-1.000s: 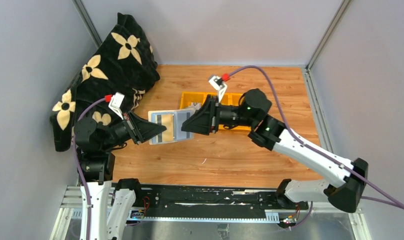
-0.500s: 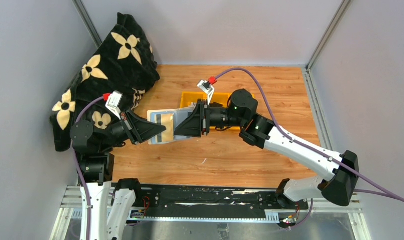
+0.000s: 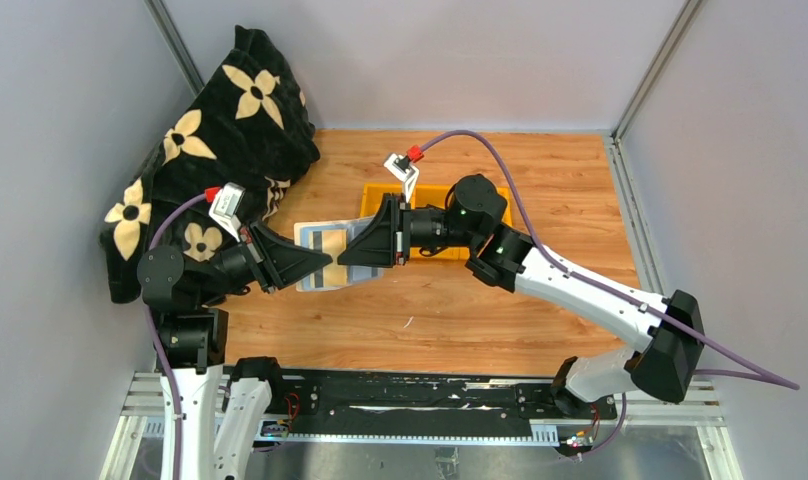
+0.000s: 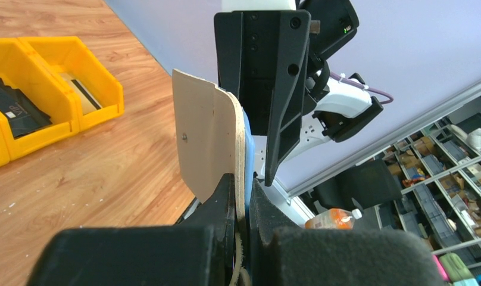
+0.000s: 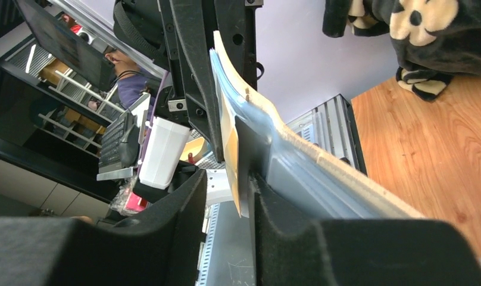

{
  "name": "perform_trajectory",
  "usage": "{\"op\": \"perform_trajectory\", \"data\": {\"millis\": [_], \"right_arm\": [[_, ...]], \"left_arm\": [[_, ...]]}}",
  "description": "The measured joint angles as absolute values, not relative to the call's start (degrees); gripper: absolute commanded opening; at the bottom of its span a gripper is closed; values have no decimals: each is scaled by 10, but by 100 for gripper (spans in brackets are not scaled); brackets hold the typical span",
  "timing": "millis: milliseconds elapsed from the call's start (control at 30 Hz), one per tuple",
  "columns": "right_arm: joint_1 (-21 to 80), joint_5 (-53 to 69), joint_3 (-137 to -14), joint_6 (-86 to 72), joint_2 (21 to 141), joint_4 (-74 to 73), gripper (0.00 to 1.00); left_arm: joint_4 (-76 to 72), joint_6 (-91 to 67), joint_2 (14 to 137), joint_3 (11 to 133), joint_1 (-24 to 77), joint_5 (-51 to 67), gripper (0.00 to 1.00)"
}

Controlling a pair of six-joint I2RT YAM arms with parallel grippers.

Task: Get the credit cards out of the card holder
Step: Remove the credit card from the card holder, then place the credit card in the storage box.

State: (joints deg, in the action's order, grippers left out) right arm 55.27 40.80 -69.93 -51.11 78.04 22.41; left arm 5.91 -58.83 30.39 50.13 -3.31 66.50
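My left gripper (image 3: 329, 266) is shut on the edge of the open card holder (image 3: 306, 235) and holds it above the table. In the left wrist view the holder's beige outside (image 4: 207, 140) stands upright between my closed fingers (image 4: 224, 199). A credit card (image 3: 329, 243) with a dark stripe sits in the holder's pale blue inside. My right gripper (image 3: 343, 257) faces the left one, open. In the right wrist view the card's edge (image 5: 229, 149) lies in the gap, against one finger (image 5: 262, 196), with the blue-grey inside (image 5: 303, 173) behind it.
Yellow bins (image 3: 378, 191) stand behind the grippers on the wooden table; one bin (image 4: 65, 65) holds a black item (image 4: 15, 107). A black blanket with cream flowers (image 3: 230, 120) is heaped at the back left. Grey walls close in the sides.
My right arm has moved left toward the card holder, and its open fingers now straddle the card's edge. My left gripper has kept hold of the holder and barely shifted.
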Motion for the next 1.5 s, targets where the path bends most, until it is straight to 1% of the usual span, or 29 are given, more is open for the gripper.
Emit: {"op": "perform_trajectory", "data": {"millis": [67, 133, 200, 233, 367, 567, 900, 1033, 1233, 1333, 1467, 1500], "right_arm": [[553, 411, -699, -523, 784, 245, 18], [553, 411, -694, -537, 786, 272, 11], [553, 412, -683, -550, 786, 296, 3], [553, 413, -677, -555, 786, 306, 0], [553, 414, -653, -569, 780, 338, 0], [553, 412, -620, -579, 765, 378, 0], [552, 400, -582, -582, 724, 395, 0], [547, 399, -576, -579, 713, 387, 0], [494, 405, -576, -528, 657, 270, 0], [441, 399, -577, -488, 615, 191, 0], [353, 372, -586, -410, 574, 39, 0], [332, 368, -586, -404, 572, 27, 0]], "left_arm": [[57, -589, 303, 501, -33, 668, 10], [57, -590, 303, 502, -33, 670, 14], [56, -591, 302, 504, -33, 674, 16], [56, -591, 301, 505, -33, 675, 16], [56, -592, 301, 507, -33, 678, 13], [51, -605, 301, 508, -33, 684, 13], [41, -617, 301, 519, -33, 686, 0], [40, -615, 301, 520, -33, 686, 0], [116, -526, 312, 563, -33, 674, 0], [170, -463, 318, 591, -33, 670, 0], [224, -400, 323, 606, -33, 670, 0], [232, -391, 324, 607, -33, 670, 0]]}}
